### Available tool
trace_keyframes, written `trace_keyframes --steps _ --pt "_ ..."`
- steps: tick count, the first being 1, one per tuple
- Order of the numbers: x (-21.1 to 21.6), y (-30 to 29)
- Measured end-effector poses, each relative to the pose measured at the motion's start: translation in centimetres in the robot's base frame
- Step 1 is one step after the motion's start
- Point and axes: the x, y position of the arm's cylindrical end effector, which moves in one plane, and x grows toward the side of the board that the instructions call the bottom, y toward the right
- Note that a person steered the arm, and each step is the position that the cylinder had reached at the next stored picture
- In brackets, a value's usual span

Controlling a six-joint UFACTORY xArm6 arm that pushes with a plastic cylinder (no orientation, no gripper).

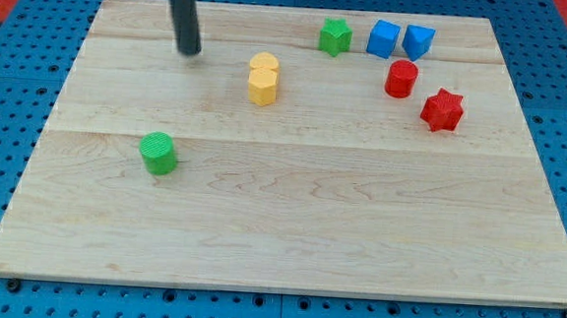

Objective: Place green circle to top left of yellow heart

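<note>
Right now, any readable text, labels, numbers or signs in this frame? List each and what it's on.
None: no text, label, brand, number or sign is readable anywhere.
wooden board: bare grain only.
green circle, yellow heart and the other blocks: plain coloured faces, no markings.
my tip, at the view's left of the yellow heart: plain dark rod, unmarked.

- The rod (184, 10) runs out of the view's top edge, so the arm above it is unseen.
- The blue pegboard (0, 112) around the desk (289, 228) is cut off at every edge of the view.
- The two stacked yellow blocks (263, 79) near the view's top are a heart and, nearer the view's bottom, a hexagon.
</note>
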Motion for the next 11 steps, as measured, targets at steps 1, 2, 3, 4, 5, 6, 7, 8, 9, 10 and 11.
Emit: trace_keyframes --steps 1,2,3,4,5,6,7,8,9,10,11 --pt "7.7 6.6" --pt "12.7 8.9" --pt "15.8 1.6" --pt "11.0 -4.8" --pt "10.0 -5.6" --pt "7.9 -10.2" --pt "4.8 -13.2" --pt "2.5 -9.2" --pt "3.4 -5.0" --pt "5.5 -4.3" --pt "1.7 -2.1"
